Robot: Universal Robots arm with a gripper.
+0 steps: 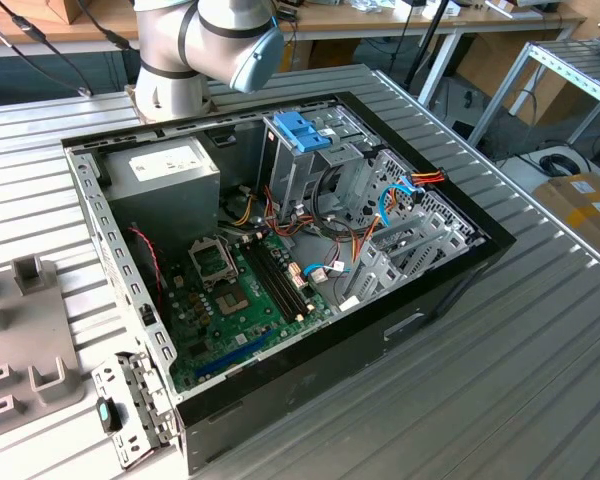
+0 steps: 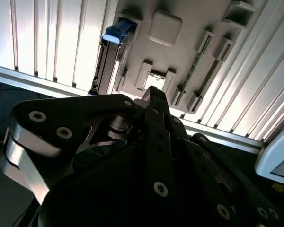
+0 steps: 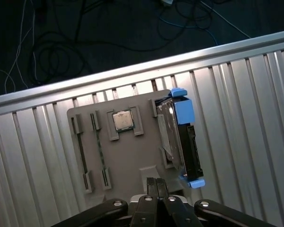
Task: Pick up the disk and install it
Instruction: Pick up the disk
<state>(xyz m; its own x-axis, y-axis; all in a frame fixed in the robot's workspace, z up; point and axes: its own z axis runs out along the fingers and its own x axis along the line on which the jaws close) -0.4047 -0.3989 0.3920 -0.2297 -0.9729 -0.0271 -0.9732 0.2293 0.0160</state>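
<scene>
The disk (image 3: 180, 137) stands on edge in a slot of a grey holder tray (image 3: 128, 156); it is silver metal with a blue plastic frame. In the second wrist view the disk (image 2: 111, 56) shows at the tray's corner. My gripper (image 3: 156, 180) hangs above the tray, apart from the disk and off to its side, over the tray's middle. Its black fingers (image 2: 154, 94) are pressed together with nothing between them.
A square chip (image 3: 123, 119) and thin strips sit in other slots of the tray. In the exterior view an open computer case (image 1: 460, 270) lies on the ribbed metal table, with a metal drive cage (image 1: 320, 160) topped by a blue latch (image 1: 302, 130), a motherboard (image 1: 240, 300) and loose cables.
</scene>
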